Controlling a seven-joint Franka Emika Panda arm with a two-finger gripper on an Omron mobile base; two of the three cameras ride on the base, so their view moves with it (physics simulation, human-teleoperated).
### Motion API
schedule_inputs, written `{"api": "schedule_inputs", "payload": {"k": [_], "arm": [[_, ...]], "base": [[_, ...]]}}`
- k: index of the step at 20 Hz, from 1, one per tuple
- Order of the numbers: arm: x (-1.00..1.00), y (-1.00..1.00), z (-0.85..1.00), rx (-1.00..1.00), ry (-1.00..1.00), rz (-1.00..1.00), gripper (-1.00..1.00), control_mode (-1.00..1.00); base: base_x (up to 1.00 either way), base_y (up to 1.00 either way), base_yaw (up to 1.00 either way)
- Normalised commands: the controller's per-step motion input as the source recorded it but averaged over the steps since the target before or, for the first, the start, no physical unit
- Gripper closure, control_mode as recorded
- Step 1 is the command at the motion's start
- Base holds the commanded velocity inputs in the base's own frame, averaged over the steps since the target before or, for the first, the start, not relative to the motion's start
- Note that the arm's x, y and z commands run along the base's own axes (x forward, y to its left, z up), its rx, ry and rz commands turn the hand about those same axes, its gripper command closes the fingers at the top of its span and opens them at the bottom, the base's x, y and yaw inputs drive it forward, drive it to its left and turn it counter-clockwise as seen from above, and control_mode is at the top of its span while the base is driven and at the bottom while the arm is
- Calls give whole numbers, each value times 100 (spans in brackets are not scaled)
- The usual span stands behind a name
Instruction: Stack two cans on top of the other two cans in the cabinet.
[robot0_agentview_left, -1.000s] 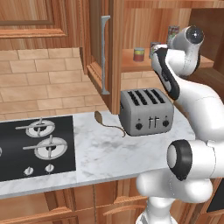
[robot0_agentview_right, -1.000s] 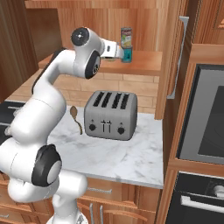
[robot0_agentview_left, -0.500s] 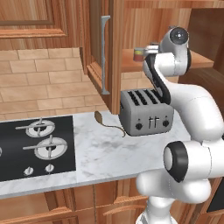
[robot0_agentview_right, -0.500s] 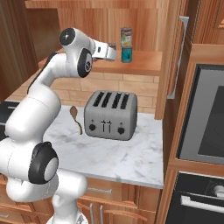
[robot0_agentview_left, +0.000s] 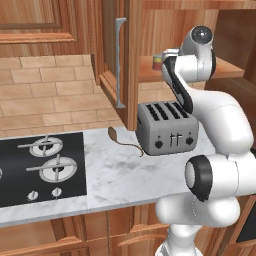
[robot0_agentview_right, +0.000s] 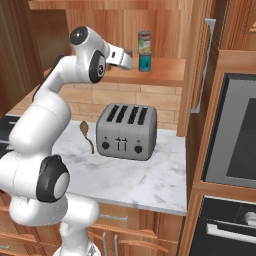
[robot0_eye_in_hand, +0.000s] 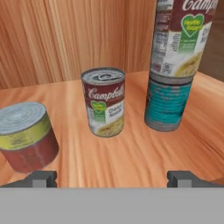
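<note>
In the hand view my gripper (robot0_eye_in_hand: 114, 178) is open, its two fingertips (robot0_eye_in_hand: 41, 178) low over the cabinet's shelf (robot0_eye_in_hand: 135, 157) with nothing between them. Straight ahead a pale-labelled can (robot0_eye_in_hand: 105, 103) stands alone on the planks. To its right a second pale-labelled can (robot0_eye_in_hand: 179, 39) stands upright on top of the teal can (robot0_eye_in_hand: 168, 103). At the left the dark red can (robot0_eye_in_hand: 26, 138) has a bare silver top. From the right base view the gripper (robot0_agentview_right: 128, 54) hangs just left of the stacked pair (robot0_agentview_right: 144, 51), apart from it.
The cabinet door (robot0_agentview_right: 197, 55) stands open at the right, with its grey bar handle (robot0_agentview_right: 205, 65). Below the shelf a silver toaster (robot0_agentview_right: 126, 131) and a wooden spoon (robot0_agentview_right: 86, 134) rest on the marble counter (robot0_agentview_right: 150, 180). A hob (robot0_agentview_left: 40, 165) lies to the left.
The arm's upper joints have swung a little to the left and the hand has drawn slightly back from the stacked pair. The jaws have stayed open and the cans have not moved.
</note>
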Motion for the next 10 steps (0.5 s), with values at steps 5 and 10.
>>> {"api": "schedule_inputs", "payload": {"k": [5, 10], "arm": [[3, 0, -1, 5, 0, 0, -100, -100], [13, 0, -3, 1, 0, 0, -100, -100]], "base": [[0, 0, 0], [0, 0, 0]]}}
